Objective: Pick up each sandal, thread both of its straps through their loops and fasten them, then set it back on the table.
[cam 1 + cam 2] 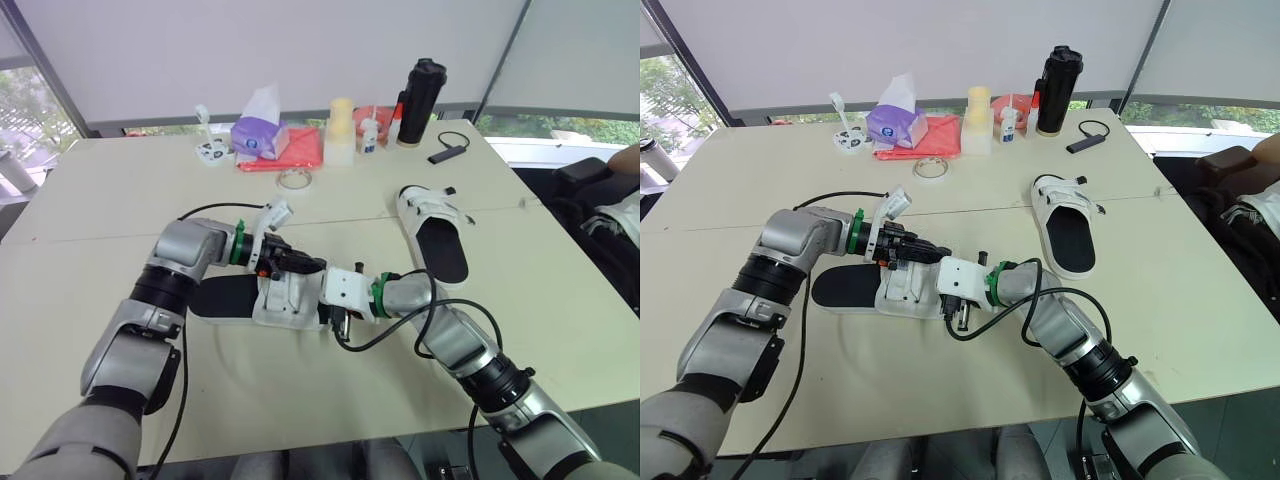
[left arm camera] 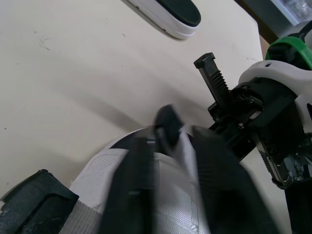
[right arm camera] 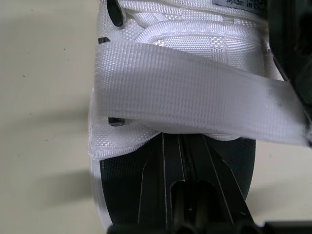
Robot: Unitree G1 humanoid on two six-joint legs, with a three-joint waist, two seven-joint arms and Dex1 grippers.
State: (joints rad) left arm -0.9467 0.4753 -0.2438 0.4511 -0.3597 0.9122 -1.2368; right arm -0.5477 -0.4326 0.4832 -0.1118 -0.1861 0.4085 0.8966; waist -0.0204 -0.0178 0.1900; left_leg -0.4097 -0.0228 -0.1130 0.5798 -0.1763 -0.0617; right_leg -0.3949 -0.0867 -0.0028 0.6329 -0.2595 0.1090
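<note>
**tinker_jo:** ok so what are the claws actually doing here?

**g1_watcher:** The left gripper (image 1: 291, 264) is closing on the free end of a white strap (image 3: 195, 97). That strap runs flat across the white upper of the near sandal (image 1: 225, 297). The right gripper (image 3: 181, 141) has its two fingers pressed together with nothing between them, as far as I can see. Its tips are poked in at the edge of the upper, over the black footbed and just under that strap. The two grippers sit nose to nose over the same shoe, the left coming in from the robot's left and the right from its right.

**tinker_jo:** and the shoe, up in the air or down?

**g1_watcher:** Looks like it's lying sole-down on the table (image 1: 90, 210), right in front of the robot. The strapped end is toward the robot's right and the bare footbed end toward its left. Can't tell if the strap is through its loop, the fingers cover that bit. The second sandal (image 1: 440, 245) lies well apart, farther out and to the right, sole-down, untouched, with its straps at the far end. Along the far edge there's a purple tissue box (image 1: 260, 135) beside a red cloth (image 1: 300, 152), and a tape roll (image 1: 294, 179) just in front of those. A tall black bottle (image 1: 421, 100) stands off to the right.
</note>
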